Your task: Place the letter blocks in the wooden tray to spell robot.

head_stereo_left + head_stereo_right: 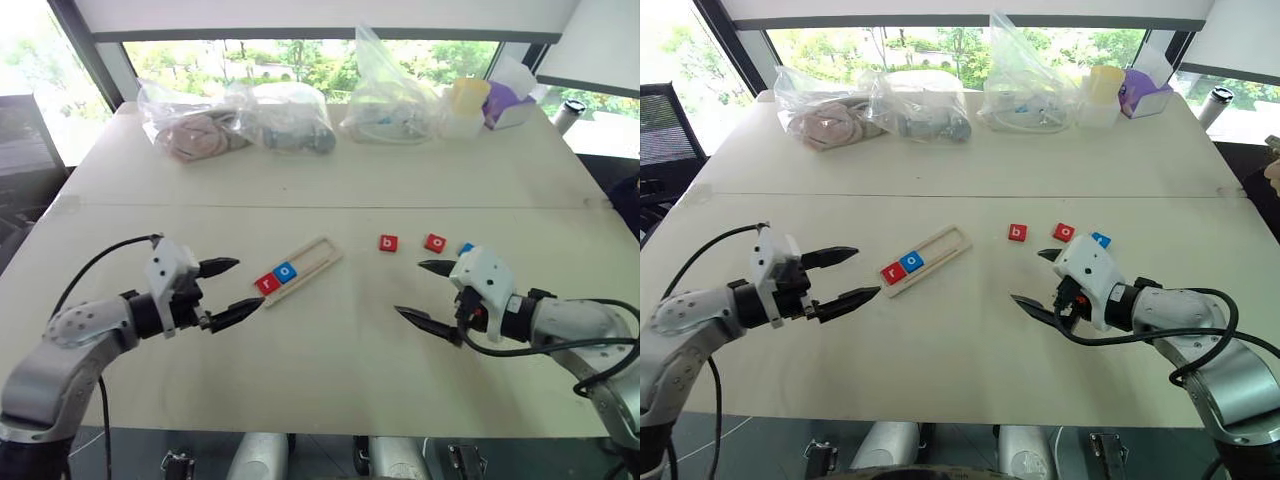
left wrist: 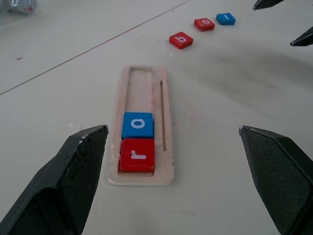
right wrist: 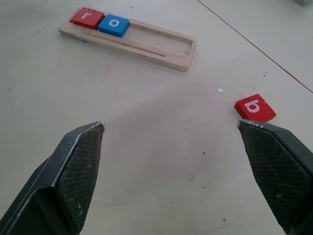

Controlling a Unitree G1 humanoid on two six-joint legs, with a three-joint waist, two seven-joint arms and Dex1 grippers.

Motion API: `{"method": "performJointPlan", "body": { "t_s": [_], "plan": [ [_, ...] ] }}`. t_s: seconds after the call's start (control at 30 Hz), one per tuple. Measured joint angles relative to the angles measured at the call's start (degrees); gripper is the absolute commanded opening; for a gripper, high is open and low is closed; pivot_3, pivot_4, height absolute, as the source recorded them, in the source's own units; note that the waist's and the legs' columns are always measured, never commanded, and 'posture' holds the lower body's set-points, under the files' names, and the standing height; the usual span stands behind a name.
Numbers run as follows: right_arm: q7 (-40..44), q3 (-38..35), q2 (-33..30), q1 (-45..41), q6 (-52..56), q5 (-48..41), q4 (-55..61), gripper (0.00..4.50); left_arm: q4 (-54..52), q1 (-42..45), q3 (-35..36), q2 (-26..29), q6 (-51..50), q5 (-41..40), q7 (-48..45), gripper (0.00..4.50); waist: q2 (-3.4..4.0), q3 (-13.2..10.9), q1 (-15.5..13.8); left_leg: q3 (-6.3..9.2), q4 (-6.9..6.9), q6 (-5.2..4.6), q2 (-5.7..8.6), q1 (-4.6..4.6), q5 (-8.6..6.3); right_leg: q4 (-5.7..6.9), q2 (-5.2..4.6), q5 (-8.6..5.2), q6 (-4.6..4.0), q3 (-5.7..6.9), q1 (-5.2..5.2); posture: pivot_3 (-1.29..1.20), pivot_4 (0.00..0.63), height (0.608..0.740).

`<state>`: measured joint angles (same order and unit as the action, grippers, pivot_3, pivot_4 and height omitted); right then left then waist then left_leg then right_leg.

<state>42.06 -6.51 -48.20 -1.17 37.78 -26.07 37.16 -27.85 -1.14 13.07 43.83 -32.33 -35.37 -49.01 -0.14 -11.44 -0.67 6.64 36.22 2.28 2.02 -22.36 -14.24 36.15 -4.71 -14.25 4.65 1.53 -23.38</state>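
1. Hovering above the counter (image 1: 330,350) with its two black fingers spread wide and nothing between them, the left hand (image 1: 228,291) points toward the near end of the wooden tray (image 1: 312,258), just short of it and not touching.
2. The right hand (image 1: 428,292) is likewise spread open and empty, raised over bare counter, well apart from the tray.
3. The right hand's white housing covers most of the blue block (image 1: 466,248) in the left eye view; only a corner shows there. In the left wrist view its letter is too small to read with certainty.
4. The tray lies slantwise between the two hands, nearer the left one. The red r block (image 2: 137,154) sits at its end closest to the left hand, and the blue o block (image 2: 138,125) touches it; the rest of the slot is bare wood.
5. The red b block (image 1: 388,243) and the red o block (image 1: 435,243) lie loose on the counter beyond the right hand, in a row with the blue block. In the right wrist view the b block sits just beside one fingertip (image 3: 259,132), partly cut by it; whether they touch cannot be told.
6. Clear plastic bags (image 1: 240,122) along the far edge hold contents that cannot be made out.
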Motion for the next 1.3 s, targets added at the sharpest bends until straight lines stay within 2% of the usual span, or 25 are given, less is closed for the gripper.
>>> {"method": "performJointPlan", "body": {
  "t_s": [0.3,0.63,1.13,1.3],
  "plan": [
    [1.24,3.08,1.10,-2.45,-2.09,1.03,-3.34,4.48,-1.15,-0.63,3.88,0.59,-2.45,-1.61,2.51,4.50,-0.01,0.00,-0.02,0.00,0.00,0.00,0.00,-0.02,0.00,-0.01,-0.01,0.01,0.01,-0.01,-0.01,0.00,0.150,0.740],
    [1.56,3.94,1.83,-4.88,-3.21,2.31,-5.60,4.48,-2.08,-0.34,3.89,0.53,-3.32,-1.66,4.42,4.50,-0.01,0.00,-0.05,-0.01,0.00,0.00,0.00,-0.02,0.00,-0.01,-0.01,0.01,0.00,-0.01,-0.01,0.00,0.150,0.740],
    [1.01,3.99,2.25,-4.97,-3.33,2.90,-6.04,4.48,-1.82,1.55,0.85,0.51,-3.45,-1.03,5.04,4.50,-0.01,0.00,-0.01,-0.01,0.00,0.00,0.00,-0.02,0.00,0.00,0.00,0.01,0.00,-0.01,-0.01,0.00,0.150,0.740],
    [0.58,3.83,2.23,-5.98,-3.06,2.82,-5.98,4.48,3.38,4.74,-2.73,1.64,-1.22,2.40,2.04,4.50,-0.01,0.00,-0.03,-0.01,0.01,0.00,0.01,-0.01,0.00,0.01,0.01,0.02,-0.01,0.00,-0.01,0.00,0.150,0.740]
  ]
}}
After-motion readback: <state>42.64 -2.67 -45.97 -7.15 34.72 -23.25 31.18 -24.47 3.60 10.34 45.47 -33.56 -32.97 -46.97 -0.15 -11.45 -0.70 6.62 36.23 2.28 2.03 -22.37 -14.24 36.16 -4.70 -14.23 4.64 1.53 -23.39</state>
